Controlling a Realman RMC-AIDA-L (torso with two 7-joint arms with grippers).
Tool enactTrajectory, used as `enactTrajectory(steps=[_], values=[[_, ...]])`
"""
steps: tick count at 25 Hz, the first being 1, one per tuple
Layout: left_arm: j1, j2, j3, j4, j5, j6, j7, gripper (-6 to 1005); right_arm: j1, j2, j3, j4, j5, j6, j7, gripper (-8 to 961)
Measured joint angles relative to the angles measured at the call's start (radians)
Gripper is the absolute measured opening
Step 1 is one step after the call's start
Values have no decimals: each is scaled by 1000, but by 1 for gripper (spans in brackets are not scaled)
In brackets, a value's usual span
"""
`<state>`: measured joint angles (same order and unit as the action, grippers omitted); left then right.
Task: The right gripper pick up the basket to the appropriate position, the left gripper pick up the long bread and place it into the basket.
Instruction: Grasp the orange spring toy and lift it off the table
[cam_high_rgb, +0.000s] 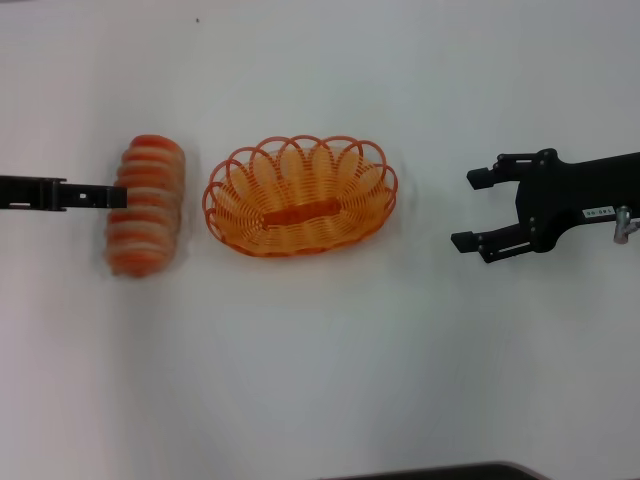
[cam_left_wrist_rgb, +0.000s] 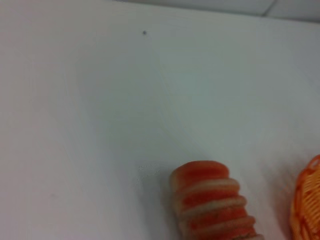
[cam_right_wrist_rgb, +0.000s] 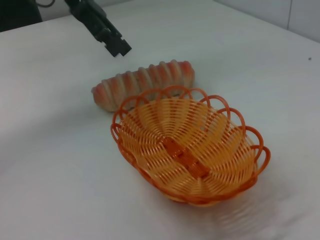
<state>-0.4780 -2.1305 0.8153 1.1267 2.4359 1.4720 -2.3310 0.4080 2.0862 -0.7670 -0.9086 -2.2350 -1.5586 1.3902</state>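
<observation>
Hovering over bread, left gripper (fingers unreadable); right gripper open; basket light, stiff; grab rim.

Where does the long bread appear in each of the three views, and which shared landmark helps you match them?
Head view: the long bread lies left of centre, lengthwise away from the camera.
Left wrist view: one end of it shows at the bottom edge.
Right wrist view: it lies beyond the basket.
Shared landmark: the orange basket beside it.
</observation>
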Motion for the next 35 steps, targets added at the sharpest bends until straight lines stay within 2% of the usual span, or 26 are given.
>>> enactTrajectory(steps=[4,8,12,20,35], values=[[-57,-28,98,79,177,-19,-193,833,0,0,-2,-23,0,-11,-1,931],[-122,-31,171,88,246,0,-307,830,1,0,0,-35,0,-19,-2,931],[-169,-32,178,71,251,28,-368,828,1,0,2,-41,0,-19,-5,931],[-259,-31,170,-47,337,24,-492,823,-8,0,5,-52,-1,-18,-5,931],[-267,-32,180,-66,375,-1,-514,813,-8,0,4,-51,0,-20,-5,930]])
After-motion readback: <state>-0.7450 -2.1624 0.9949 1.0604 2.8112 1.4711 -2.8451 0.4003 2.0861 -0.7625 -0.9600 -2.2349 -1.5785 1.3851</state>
